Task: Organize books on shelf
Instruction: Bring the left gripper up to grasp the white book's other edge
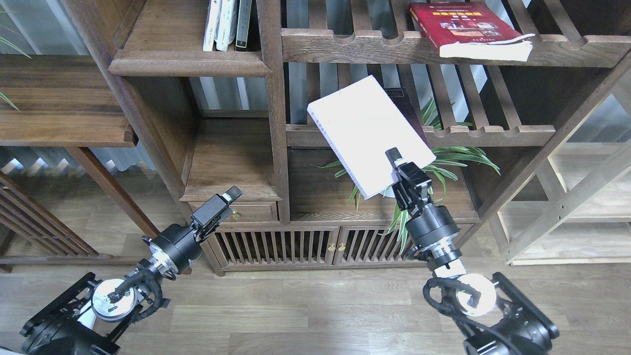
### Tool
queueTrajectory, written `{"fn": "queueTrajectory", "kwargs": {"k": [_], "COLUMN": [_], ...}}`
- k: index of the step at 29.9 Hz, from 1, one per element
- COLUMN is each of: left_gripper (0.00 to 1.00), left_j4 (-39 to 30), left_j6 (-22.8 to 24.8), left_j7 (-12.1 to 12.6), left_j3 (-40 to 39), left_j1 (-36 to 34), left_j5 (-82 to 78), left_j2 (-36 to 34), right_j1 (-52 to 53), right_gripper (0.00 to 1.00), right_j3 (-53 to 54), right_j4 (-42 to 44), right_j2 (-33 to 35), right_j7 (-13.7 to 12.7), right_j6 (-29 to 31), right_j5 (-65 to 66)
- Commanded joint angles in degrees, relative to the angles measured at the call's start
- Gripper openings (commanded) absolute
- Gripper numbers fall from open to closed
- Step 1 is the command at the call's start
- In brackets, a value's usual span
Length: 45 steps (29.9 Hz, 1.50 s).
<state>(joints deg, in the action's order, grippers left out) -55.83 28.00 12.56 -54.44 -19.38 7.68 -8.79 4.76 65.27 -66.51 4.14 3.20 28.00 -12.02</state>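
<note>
From the head view, the right gripper (394,159) is pinching the lower edge of the pale lavender-white book (367,130), which it holds up in the air in front of the bookcase (273,123). The book is tilted, its plain cover facing the camera and its page edges showing along the lower left side. It hangs in front of the middle slatted rack (488,133), overlapping the rack's scalloped front rail, and partly hides a dark object behind its upper right corner (too little of it shows to say what it is). Below and behind the book, the long green leaves of a potted plant (453,158) spread out over the cabinet top.

The thick red book (468,29) with cover photos lies flat on the upper slatted rack (374,47), at the top right, its page block turned toward the camera and jutting slightly past the rail.

The shelf (192,61), a solid dark-brown board with a rounded front edge, sits at the upper left of the bookcase. Several upright books (227,24) stand at its right end, against the vertical post; only their lower parts are in frame.

The left gripper (230,194) is raised in front of the small drawer (246,212) on the left side of the cabinet, holding nothing. It is seen nearly end-on and dark, so I cannot tell whether its fingers are spread or pressed together.

A pale light-wood rack (572,197) stands at the far right, on the wooden floor (305,305).
</note>
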Motion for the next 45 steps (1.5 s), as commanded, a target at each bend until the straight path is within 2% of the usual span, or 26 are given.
{"fn": "queueTrajectory", "kwargs": {"k": [1,12,19,31,45], "left_gripper": [0.99,0.99,0.99,0.99,0.99], "left_j4": [-0.1,-5.2,-9.2,-9.6,-9.7], "left_j6": [0.0,0.0,0.0,0.0,0.0], "left_j7": [0.0,-0.1,0.0,0.0,0.0], "left_j3": [0.1,0.6,5.3,9.1,9.9], "left_j1": [0.0,-2.9,-4.1,-4.8,-4.5], "left_j5": [0.0,0.8,4.7,9.4,9.0], "left_j2": [0.0,1.2,1.3,0.9,1.1], "right_j1": [-0.4,-0.3,0.2,0.3,0.1], "right_gripper": [0.03,0.03,0.02,0.02,0.02], "right_j3": [-1.0,-2.4,-4.2,-9.4,-11.7], "right_j4": [-0.1,-0.3,-1.3,-1.7,-1.6], "right_j2": [-1.1,-3.6,-4.0,-4.1,-4.1], "right_j7": [0.0,0.0,-0.1,-0.1,-0.1], "right_j6": [0.0,0.0,0.0,0.0,0.0], "right_j5": [0.9,2.5,3.3,4.2,4.6]}}
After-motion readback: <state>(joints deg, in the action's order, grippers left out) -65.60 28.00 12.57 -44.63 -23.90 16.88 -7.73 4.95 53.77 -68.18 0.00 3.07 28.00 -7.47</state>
